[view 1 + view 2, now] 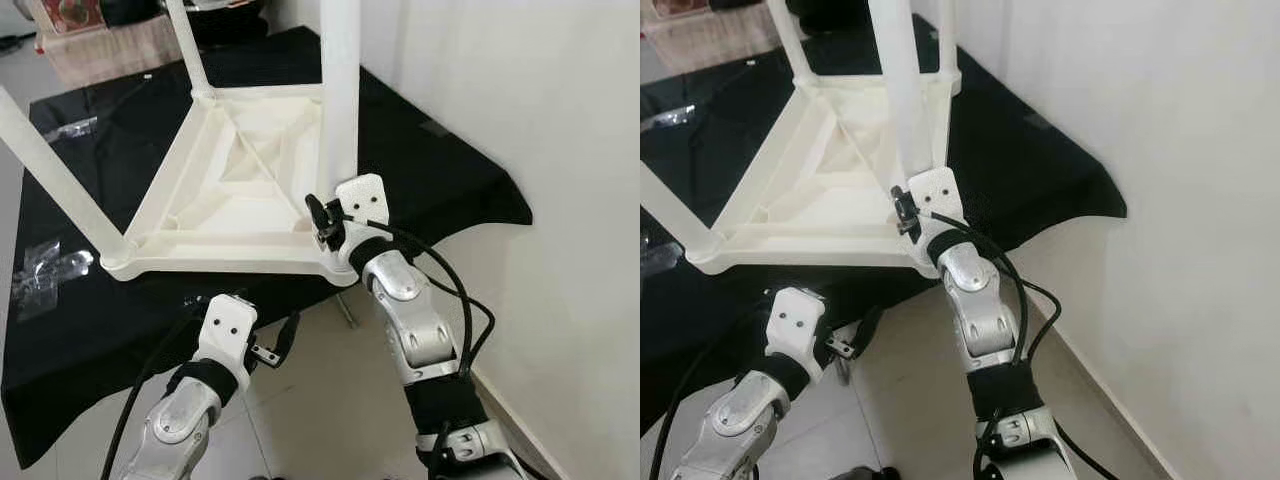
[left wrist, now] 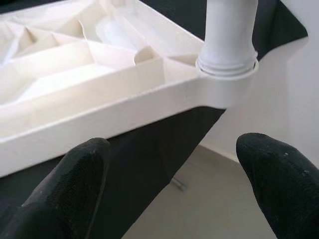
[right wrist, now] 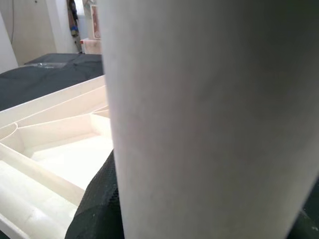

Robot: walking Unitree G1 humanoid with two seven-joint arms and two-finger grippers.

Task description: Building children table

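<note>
I had the right gripper clenched on the near-right leg, seating it; left gripper released; next, check seating.

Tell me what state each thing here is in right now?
Table top: upside down on the black cloth.
Near leg: upright in its corner socket.
Right gripper: shut on the near leg.
Left gripper: open, holding nothing, below the table edge.
</note>
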